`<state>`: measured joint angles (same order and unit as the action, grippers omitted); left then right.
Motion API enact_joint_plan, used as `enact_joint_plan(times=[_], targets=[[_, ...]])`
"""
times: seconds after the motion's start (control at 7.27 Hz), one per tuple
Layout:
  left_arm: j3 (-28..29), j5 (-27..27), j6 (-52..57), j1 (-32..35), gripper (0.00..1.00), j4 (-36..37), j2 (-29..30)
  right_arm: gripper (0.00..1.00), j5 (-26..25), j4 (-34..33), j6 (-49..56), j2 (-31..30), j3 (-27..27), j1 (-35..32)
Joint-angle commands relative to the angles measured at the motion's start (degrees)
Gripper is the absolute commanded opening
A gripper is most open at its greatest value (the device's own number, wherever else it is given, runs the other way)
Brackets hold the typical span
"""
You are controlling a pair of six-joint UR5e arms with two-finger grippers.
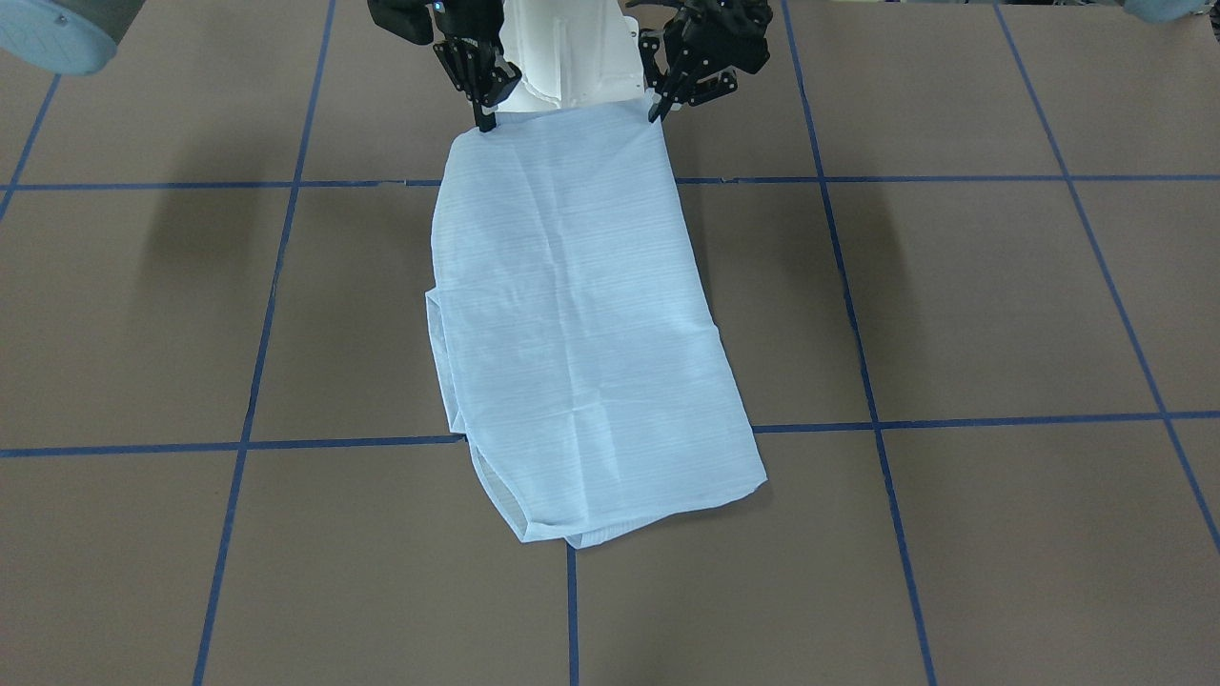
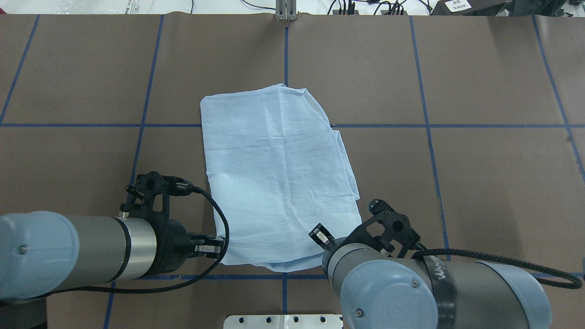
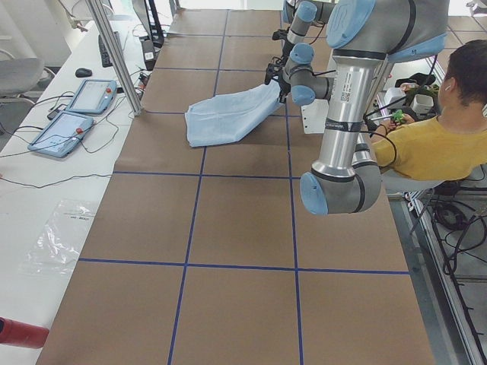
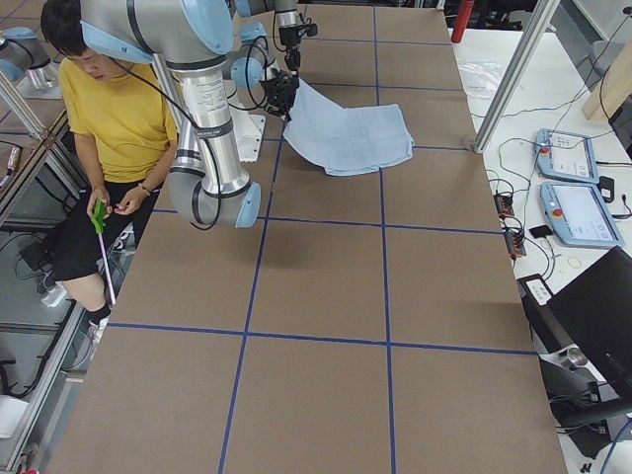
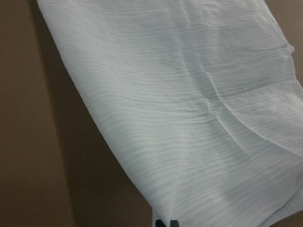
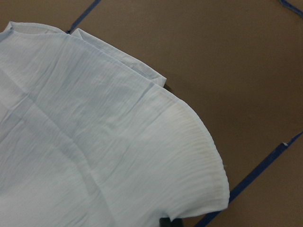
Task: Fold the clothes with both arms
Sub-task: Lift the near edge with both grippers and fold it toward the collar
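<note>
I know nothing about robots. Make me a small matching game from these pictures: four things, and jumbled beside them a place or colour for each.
1 shirt
2 left pincer
3 right pincer
4 tape lines

A dark blue grid on the table
B grips the shirt corner on the front-facing view's left
C pale blue cloth
D grips the shirt corner on the front-facing view's right

Pairs: 1-C, 2-D, 3-B, 4-A
</note>
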<state>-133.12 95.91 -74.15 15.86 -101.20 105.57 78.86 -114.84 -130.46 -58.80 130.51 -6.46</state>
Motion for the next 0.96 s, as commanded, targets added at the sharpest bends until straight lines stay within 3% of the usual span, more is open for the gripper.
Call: enact_joint_plan(times=[0.0, 0.14, 0.28, 0.55, 0.83], targets=[[-2.94, 1.64, -0.83, -0.13, 0.00, 6.60, 1.99, 0.00, -1.67, -1.61, 0.90, 3.14, -0.32, 0.57], [-0.06, 1.04, -0.56, 0.66, 0.00, 7.41, 2.87, 0.00, -5.86, -1.01, 4.04, 5.52, -3.91, -0.38], [4.76, 0.77, -0.04, 4.49, 0.00, 7.42, 5.23, 0.00, -6.60, 0.39, 7.03, 6.93, -6.29, -3.61], [13.81, 0.42, 2.49, 12.31, 0.00, 7.15, 9.10, 0.00, -6.70, 14.22, 12.92, 7.21, -18.99, -11.61], [22.07, -0.36, 8.39, 19.18, 0.00, 5.67, 11.74, 0.00, -6.87, 22.70, 17.14, 10.26, -29.46, -15.32]])
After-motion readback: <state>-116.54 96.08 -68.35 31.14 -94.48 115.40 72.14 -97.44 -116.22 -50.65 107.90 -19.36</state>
